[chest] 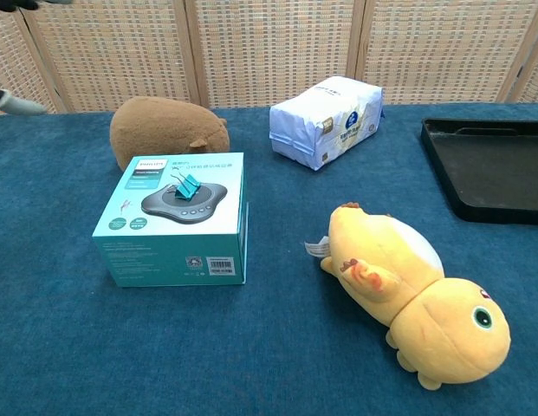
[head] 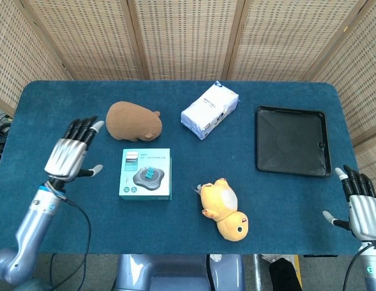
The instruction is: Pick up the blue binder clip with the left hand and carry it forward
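The blue binder clip [head: 151, 173] [chest: 186, 185] lies on top of the teal box [head: 146, 174] [chest: 173, 218], nothing touching it. My left hand [head: 70, 156] is open, fingers spread, well to the left of the box and away from the clip; in the chest view only a fingertip [chest: 10, 100] of it shows at the upper left edge. My right hand [head: 361, 206] is open at the table's near right corner, holding nothing.
A brown plush [head: 133, 120] [chest: 167, 127] sits just behind the box. A white tissue pack [head: 209, 110] [chest: 326, 120] lies at the back middle, a yellow plush duck [head: 223, 209] [chest: 413, 289] at the front, and a black tray [head: 292, 140] [chest: 485, 166] to the right.
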Action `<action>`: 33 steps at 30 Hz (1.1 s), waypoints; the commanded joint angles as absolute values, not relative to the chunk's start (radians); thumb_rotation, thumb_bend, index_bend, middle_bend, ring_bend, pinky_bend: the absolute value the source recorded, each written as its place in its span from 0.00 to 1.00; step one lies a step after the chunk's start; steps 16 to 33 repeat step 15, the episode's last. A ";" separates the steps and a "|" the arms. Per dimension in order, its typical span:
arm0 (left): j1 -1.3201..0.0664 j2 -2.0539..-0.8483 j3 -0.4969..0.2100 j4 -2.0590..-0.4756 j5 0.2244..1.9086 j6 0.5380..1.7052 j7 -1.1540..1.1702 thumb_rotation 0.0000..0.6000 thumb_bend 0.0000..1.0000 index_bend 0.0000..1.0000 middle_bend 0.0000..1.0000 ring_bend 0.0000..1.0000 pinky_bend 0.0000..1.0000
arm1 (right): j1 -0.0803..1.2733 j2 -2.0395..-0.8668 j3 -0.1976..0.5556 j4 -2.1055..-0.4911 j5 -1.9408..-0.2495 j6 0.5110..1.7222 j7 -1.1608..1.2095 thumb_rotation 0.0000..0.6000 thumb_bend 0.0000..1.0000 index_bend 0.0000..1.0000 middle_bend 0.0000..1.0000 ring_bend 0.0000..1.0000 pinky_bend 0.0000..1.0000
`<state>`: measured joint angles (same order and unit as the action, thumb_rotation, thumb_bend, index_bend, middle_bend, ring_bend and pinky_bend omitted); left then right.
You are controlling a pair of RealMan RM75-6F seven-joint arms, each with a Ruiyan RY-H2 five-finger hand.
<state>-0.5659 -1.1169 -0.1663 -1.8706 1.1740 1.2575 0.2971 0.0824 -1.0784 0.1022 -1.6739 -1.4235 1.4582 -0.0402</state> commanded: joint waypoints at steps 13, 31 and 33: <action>-0.199 -1.083 0.036 -1.701 1.311 1.518 0.036 1.00 0.16 0.00 0.00 0.00 0.00 | 0.076 -1.058 0.096 -1.680 -1.451 1.472 0.001 1.00 0.00 0.05 0.00 0.00 0.00; -0.195 -1.082 0.032 -1.696 1.326 1.524 0.025 1.00 0.16 0.00 0.00 0.00 0.00 | 0.076 -1.059 0.096 -1.677 -1.451 1.473 -0.002 1.00 0.00 0.05 0.00 0.00 0.00; -0.195 -1.082 0.032 -1.696 1.326 1.524 0.025 1.00 0.16 0.00 0.00 0.00 0.00 | 0.076 -1.059 0.096 -1.677 -1.451 1.473 -0.002 1.00 0.00 0.05 0.00 0.00 0.00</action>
